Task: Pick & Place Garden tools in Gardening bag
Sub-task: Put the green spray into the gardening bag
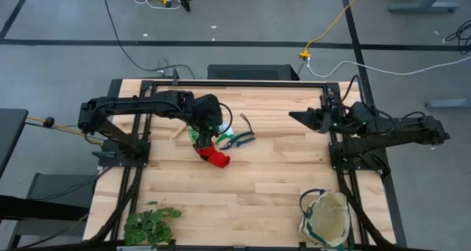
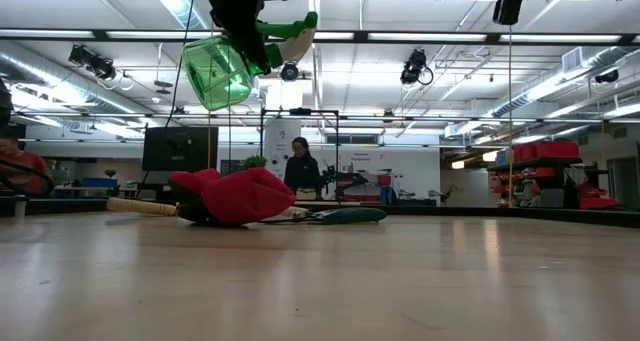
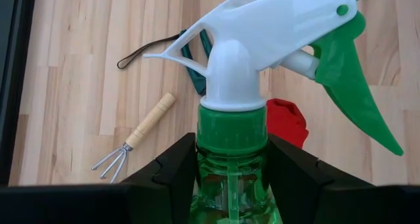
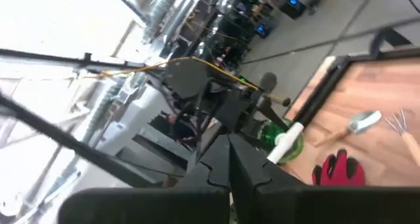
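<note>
My left gripper [image 1: 208, 126] holds the green spray bottle [image 2: 222, 69], which has a white head [image 3: 262, 27], high above the table's far middle. Below it lie the red glove [image 1: 213, 157], the dark pruning shears [image 1: 239, 139] and a wooden tool handle [image 1: 179, 132]. The left wrist view shows the hand rake [image 3: 136, 138] flat on the wood. The right wrist view shows the silver trowel [image 4: 362, 123]. The cream gardening bag [image 1: 326, 218] lies at the near right corner. My right gripper [image 1: 294, 117] hovers shut and empty at the far right. My left gripper pinches the spray bottle just below its green collar [image 3: 231, 142], one finger [image 3: 172, 168] on each side of the neck. The bottle is lifted clear of the table and tilted, its body [image 2: 215, 76] lower than its white head [image 2: 295, 41].
A leafy green plant bunch [image 1: 151, 223] lies at the near left corner. Dark frame rails [image 1: 140, 177] run along both sides of the table. Bare wood lies between the glove and the bag. People [image 2: 300, 166] show in the room beyond.
</note>
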Robot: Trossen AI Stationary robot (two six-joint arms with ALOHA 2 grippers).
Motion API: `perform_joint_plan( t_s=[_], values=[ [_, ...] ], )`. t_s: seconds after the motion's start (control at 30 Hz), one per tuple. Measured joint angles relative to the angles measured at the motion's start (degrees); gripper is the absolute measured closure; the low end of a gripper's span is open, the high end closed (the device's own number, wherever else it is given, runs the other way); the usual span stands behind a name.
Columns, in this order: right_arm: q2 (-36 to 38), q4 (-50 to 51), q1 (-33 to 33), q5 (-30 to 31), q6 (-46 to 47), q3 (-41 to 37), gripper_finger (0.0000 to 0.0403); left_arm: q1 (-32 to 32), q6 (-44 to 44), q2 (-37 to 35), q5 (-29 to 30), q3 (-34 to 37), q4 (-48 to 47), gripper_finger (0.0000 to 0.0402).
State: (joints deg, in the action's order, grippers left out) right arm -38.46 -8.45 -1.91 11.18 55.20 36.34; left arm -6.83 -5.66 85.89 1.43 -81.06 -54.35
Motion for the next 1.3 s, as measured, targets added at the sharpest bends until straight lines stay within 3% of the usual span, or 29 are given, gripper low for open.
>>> perform_joint_plan(
  t_s=[0.7, 1.3],
  values=[
    [-10.1, -2.2, 0.0, -0.2, 9.7, 0.0, 0.0396, 0.1, -0.1, 0.0, -0.2, 0.0, 0.1, 0.0234],
    [-11.8, -2.3, 0.4, -2.5, 13.4, 0.0, 0.0240, 0.7, 0.1, 0.0, -2.8, 0.0, 1.6, 0.0234]
  ],
)
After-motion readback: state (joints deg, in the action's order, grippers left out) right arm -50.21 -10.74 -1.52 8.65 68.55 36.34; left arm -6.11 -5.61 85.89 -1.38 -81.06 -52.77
